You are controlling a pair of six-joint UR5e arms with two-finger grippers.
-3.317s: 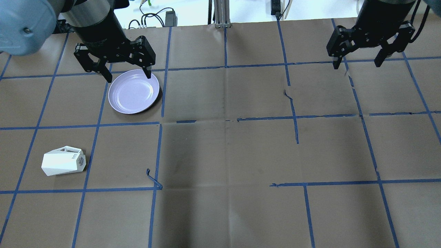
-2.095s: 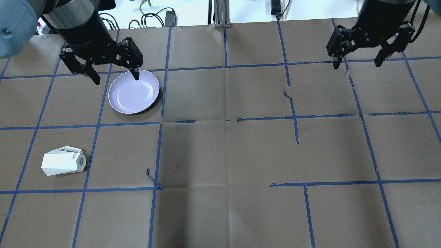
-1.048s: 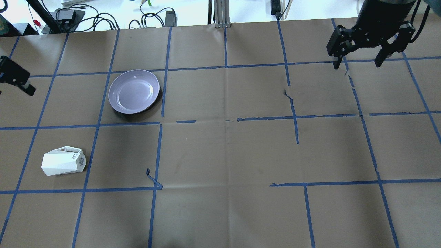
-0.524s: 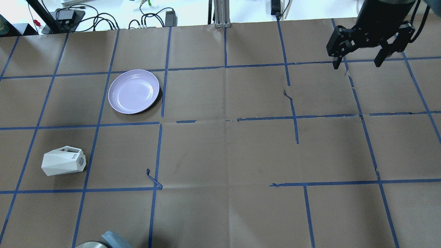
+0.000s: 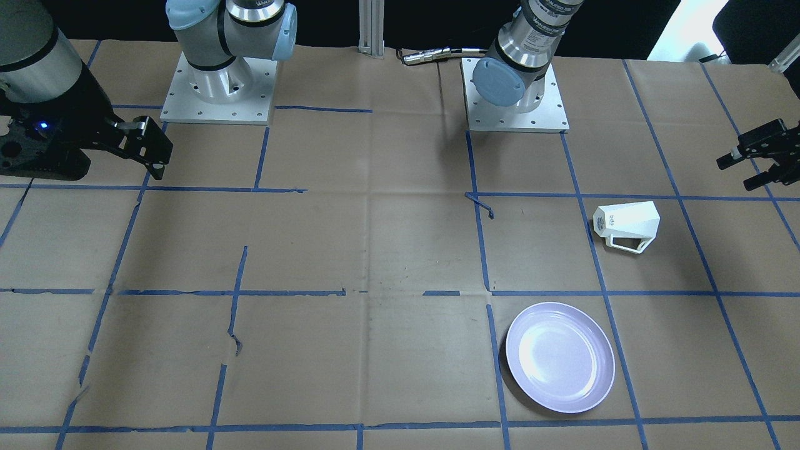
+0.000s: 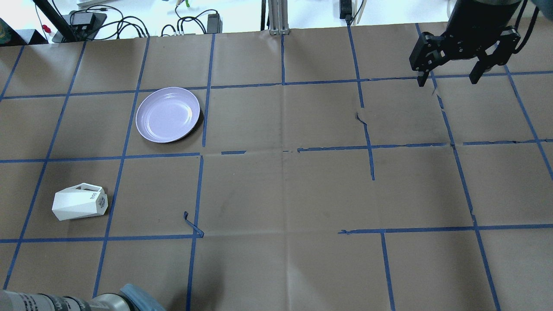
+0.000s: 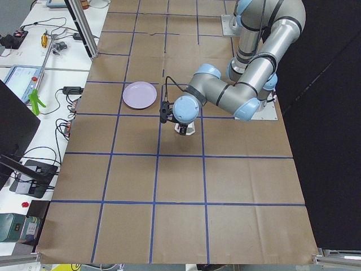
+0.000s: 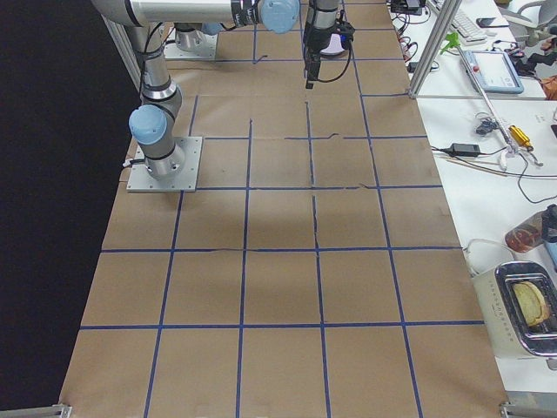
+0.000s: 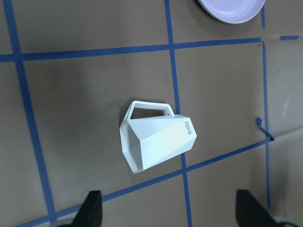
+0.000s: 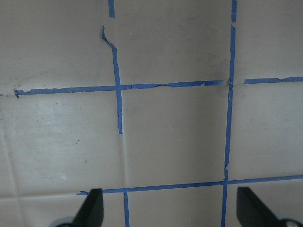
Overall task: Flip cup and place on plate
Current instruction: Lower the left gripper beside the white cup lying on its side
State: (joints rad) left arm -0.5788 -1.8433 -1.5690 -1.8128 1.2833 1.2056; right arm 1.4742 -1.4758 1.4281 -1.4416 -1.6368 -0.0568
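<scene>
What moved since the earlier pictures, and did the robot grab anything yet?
The left gripper left its spot over the plate, swung off the overhead view's left side, and now hangs open above the cup, which lies on its side. Nothing was grabbed or let go. The cup, the plate and the open right gripper stayed where they were.

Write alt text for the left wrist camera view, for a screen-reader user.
A small white faceted mug lies on its side on brown paper crossed by blue tape lines, with its open handle toward the picture's top. The left gripper shows two dark fingertips spread wide at the bottom edge, not touching it. Part of a glossy pale lilac plate shows at top right.
</scene>
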